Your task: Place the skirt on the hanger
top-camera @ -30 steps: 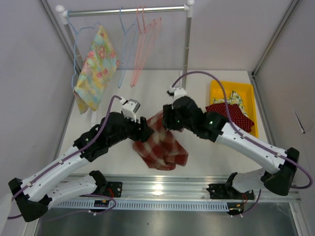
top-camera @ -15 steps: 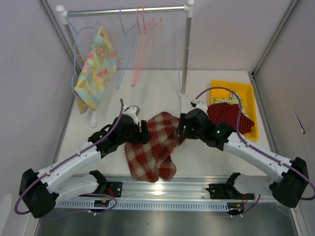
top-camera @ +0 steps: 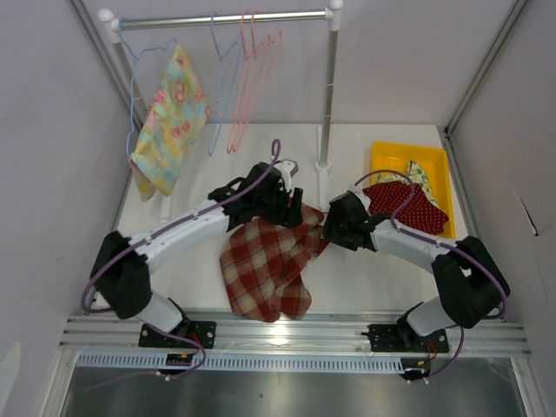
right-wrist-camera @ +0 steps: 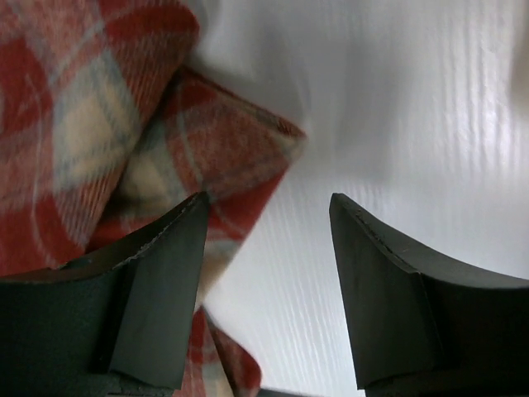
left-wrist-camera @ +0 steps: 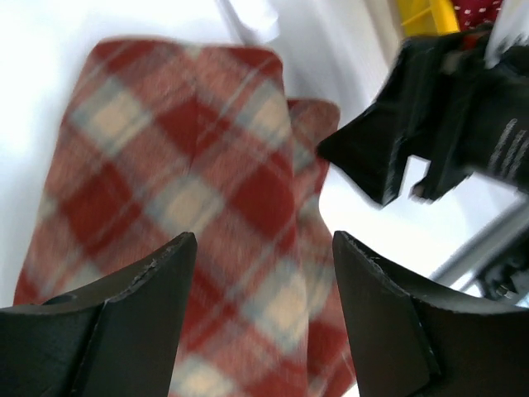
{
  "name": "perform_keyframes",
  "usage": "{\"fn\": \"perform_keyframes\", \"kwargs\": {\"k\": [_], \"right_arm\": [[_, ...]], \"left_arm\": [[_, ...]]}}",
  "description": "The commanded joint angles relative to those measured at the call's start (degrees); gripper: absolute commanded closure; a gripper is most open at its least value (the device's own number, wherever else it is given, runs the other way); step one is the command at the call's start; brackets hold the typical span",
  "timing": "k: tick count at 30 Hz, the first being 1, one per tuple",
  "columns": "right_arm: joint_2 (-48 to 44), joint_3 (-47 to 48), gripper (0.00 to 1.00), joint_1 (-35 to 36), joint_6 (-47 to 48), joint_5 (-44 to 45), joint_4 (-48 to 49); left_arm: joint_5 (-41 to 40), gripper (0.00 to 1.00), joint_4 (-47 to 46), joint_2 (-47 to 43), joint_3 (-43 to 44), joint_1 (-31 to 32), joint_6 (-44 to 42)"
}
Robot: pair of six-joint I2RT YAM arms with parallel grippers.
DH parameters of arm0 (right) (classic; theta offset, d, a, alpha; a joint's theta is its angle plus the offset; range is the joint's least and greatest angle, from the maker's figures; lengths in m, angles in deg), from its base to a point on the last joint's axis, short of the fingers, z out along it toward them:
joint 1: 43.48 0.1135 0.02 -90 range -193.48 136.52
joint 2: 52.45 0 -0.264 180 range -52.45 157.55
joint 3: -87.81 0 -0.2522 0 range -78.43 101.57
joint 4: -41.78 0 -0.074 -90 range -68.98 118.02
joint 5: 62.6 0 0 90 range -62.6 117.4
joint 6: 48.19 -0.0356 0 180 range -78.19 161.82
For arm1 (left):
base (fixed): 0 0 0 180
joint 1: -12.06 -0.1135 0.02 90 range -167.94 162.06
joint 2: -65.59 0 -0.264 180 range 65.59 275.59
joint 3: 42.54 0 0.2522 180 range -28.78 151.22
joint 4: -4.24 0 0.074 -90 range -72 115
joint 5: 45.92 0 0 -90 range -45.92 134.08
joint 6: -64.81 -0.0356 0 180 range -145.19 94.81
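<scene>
The red plaid skirt [top-camera: 265,265] lies flat and crumpled on the white table, held by nothing. My left gripper [top-camera: 292,207] hovers open over the skirt's far edge; in the left wrist view the skirt [left-wrist-camera: 190,190] fills the gap between the left gripper's [left-wrist-camera: 264,248] jaws. My right gripper [top-camera: 334,229] stands open at the skirt's right corner. In the right wrist view the skirt [right-wrist-camera: 99,124] lies at the left, and the right gripper [right-wrist-camera: 269,215] has bare table between its jaws. Empty pink hangers [top-camera: 254,87] and a blue hanger [top-camera: 221,87] hang on the rail [top-camera: 226,19].
A floral garment [top-camera: 169,122] hangs on a blue hanger at the rail's left end. The rack's right post [top-camera: 327,104] stands just behind both grippers. A yellow bin [top-camera: 382,156] at the right holds a red dotted cloth [top-camera: 404,201] and other fabric.
Both grippers had already let go of the skirt a second ago. It now lies spread on the table, released. The left arm has shifted a little along the skirt's back edge; the right gripper has drawn right.
</scene>
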Motion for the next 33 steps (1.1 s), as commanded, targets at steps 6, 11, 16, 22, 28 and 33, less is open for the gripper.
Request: {"fn": "perform_keyframes", "kwargs": {"k": [6,11,16,22,28,33], "right_arm": [[8.47,-1.39,0.48,-1.84,-4.41,-2.35,12.55],[8.39,-4.02,0.61,-3.25,-5.29,-3.58,14.85],[6.81,-4.82,0.76,-4.39,-4.85,-3.67,14.32],[5.49,-4.55,0.79,-4.66,-4.24,-3.93,13.71],[4.87,-4.20,0.80,-5.01,-3.71,-4.46,13.36],[3.38,-1.40,0.83,-5.19,-1.26,-3.94,10.46]], "left_arm": [[-0.95,0.28,7.77,17.68,16.51,3.58,-9.92],[-3.33,0.27,11.39,24.64,24.35,5.07,-13.25],[-7.72,0.27,12.79,30.08,27.78,5.86,-14.58],[-12.99,0.28,12.89,33.79,29.45,6.04,-15.89],[-15.98,0.35,12.27,36.07,31.30,6.04,-16.77],[-19.93,0.91,14.55,35.21,33.49,5.52,-17.74]]}}
